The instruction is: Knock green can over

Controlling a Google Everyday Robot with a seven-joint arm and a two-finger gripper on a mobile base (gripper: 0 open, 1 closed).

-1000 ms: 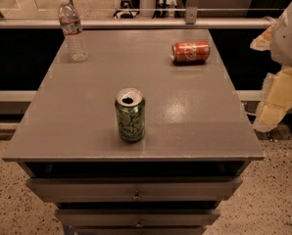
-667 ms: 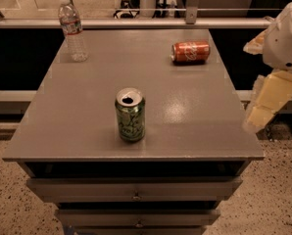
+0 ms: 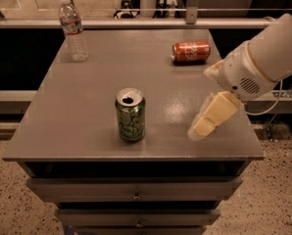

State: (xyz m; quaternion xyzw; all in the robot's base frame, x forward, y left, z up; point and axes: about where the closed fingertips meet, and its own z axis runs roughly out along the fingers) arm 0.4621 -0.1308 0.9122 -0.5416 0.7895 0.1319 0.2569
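Note:
The green can [image 3: 130, 114] stands upright near the front middle of the grey table [image 3: 77, 111], its opened silver top facing up. My gripper [image 3: 205, 123] reaches in from the right on a white arm and hangs over the table's front right part, to the right of the can and apart from it. Its pale yellow tip points down and left toward the table.
A red cola can [image 3: 190, 52] lies on its side at the back right of the table. A clear plastic water bottle [image 3: 72, 29] stands at the back left. The table has drawers [image 3: 136, 190] below its front edge. A rail and glass run behind it.
My arm has swung in from the right edge of the view over the table, leftward and toward the green can. The cans and bottle have not moved.

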